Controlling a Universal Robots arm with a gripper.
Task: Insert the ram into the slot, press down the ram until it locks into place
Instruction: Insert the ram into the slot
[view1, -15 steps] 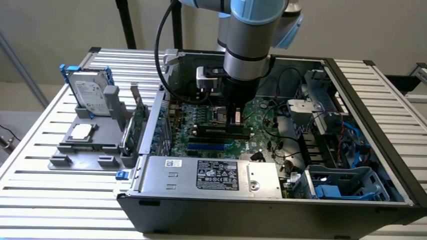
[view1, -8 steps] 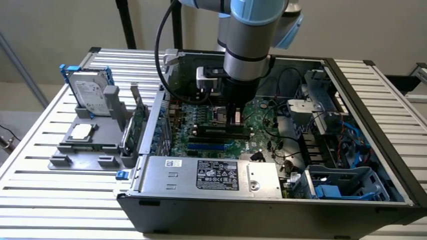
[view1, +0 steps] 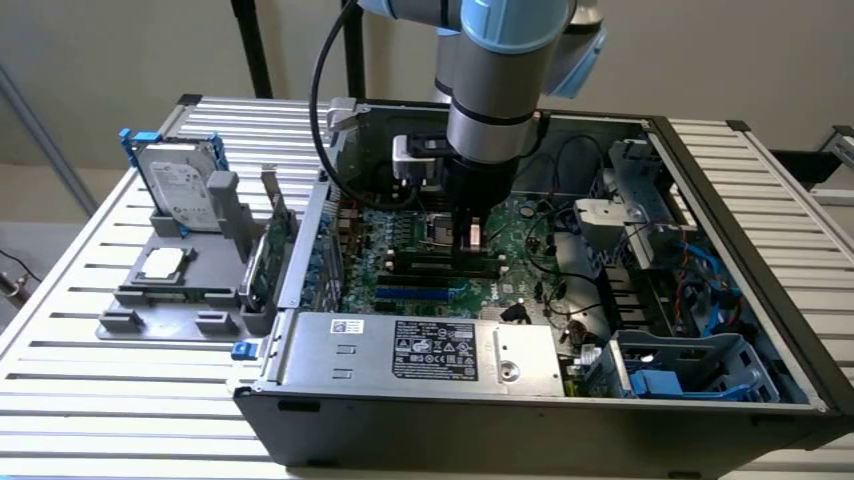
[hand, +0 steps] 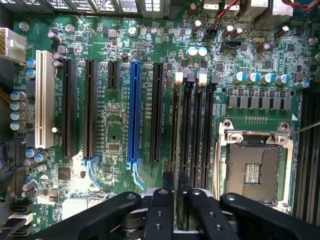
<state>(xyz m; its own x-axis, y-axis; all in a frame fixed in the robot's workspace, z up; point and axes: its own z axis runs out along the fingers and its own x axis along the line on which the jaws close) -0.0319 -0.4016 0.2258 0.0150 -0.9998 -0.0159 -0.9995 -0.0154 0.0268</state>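
My gripper (view1: 467, 245) is clenched on the thin green circuit-board ram stick (hand: 175, 205), seen edge-on. It lines up with the long black pale-latched memory slot (hand: 177, 125); can't tell if seated. Exterior view: twelve o'clock of the bright blue slot (view1: 414, 293).

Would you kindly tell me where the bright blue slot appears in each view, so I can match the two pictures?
Exterior view: the bright blue slot is a short strip between the black memory sockets and the labelled metal box.
Wrist view: the bright blue slot runs parallel among the black expansion slots.
Shared landmark: the empty CPU socket, beside the memory sockets in both.
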